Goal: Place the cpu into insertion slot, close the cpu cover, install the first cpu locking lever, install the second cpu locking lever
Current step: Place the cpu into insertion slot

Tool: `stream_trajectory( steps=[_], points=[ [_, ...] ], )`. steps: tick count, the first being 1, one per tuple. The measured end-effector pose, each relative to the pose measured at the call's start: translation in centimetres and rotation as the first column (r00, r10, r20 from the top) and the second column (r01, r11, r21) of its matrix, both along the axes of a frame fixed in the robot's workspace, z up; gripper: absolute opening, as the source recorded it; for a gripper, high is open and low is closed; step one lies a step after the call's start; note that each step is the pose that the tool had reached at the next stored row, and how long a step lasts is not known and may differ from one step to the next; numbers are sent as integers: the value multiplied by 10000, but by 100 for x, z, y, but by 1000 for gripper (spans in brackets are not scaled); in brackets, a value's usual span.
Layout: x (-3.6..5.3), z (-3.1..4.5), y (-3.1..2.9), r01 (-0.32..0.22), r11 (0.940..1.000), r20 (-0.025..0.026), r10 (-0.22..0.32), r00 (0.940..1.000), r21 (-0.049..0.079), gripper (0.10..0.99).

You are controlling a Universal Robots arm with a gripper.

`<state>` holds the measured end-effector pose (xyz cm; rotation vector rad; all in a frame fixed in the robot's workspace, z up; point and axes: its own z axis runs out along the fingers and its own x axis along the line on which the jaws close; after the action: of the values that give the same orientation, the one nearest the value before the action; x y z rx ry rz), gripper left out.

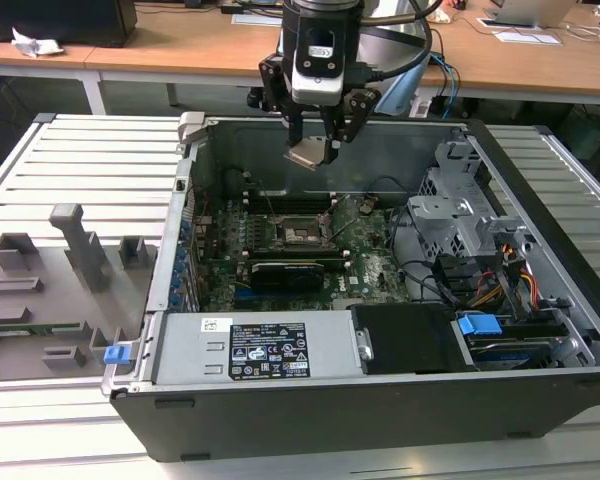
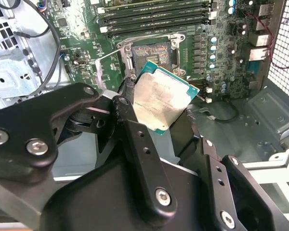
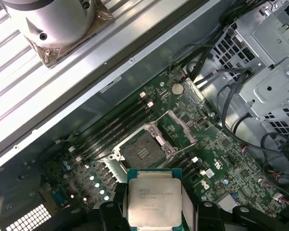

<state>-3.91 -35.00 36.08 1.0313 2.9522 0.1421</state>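
The cpu, a flat square chip with a silvery top, hangs in the air above the open computer case with my gripper shut on its edges. In both wrist views the cpu sits between the black fingers. The insertion slot lies bare on the green motherboard, well below the chip. The cpu cover stands swung open beside the slot.
A grey power supply fills the case's near side. A metal drive cage with cables stands at the exterior view's right. A long black card and memory slots flank the socket. A grey fixture plate lies outside the case.
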Motion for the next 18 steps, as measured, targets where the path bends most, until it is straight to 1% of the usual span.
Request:
stream_trajectory(
  steps=[9,18],
  points=[
    [0,-5,0,482,9988,1,-482,9988,0,537],
    [0,-14,0,984,9951,0,-984,9951,0,537]
  ],
)
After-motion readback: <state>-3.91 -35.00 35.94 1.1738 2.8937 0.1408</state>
